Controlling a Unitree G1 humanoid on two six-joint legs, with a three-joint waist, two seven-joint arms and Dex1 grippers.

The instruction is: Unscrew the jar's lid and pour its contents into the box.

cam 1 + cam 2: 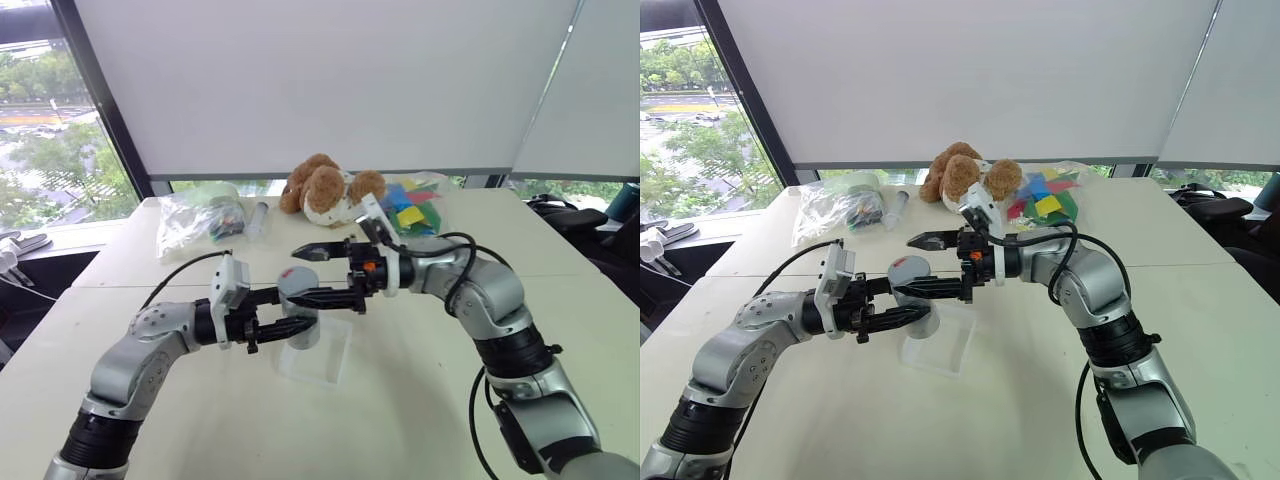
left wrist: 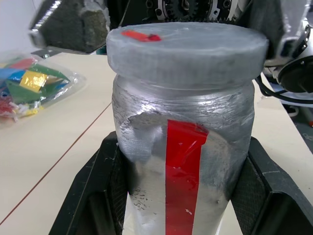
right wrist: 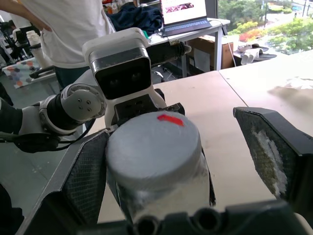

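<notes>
The silver-grey jar (image 1: 300,322) with a red stripe (image 2: 182,171) stands upright just above the clear box (image 1: 325,358) at the table's middle. My left gripper (image 1: 292,318) is shut on the jar's body, one finger (image 2: 98,196) on each side. The round lid (image 3: 154,149), marked with a small red tag, sits on top of the jar. My right gripper (image 1: 318,276) is open around the lid from the opposite side. One pad (image 3: 88,171) lies close beside the lid's rim and the other pad (image 3: 269,147) stands well apart. The contents are hidden inside the jar.
A brown teddy bear (image 1: 325,185) sits at the table's far edge. A bag of coloured pieces (image 1: 415,205) lies to its right, and a clear plastic bag (image 1: 195,220) to its left. A person (image 3: 63,29) stands near a desk with a laptop (image 3: 186,12).
</notes>
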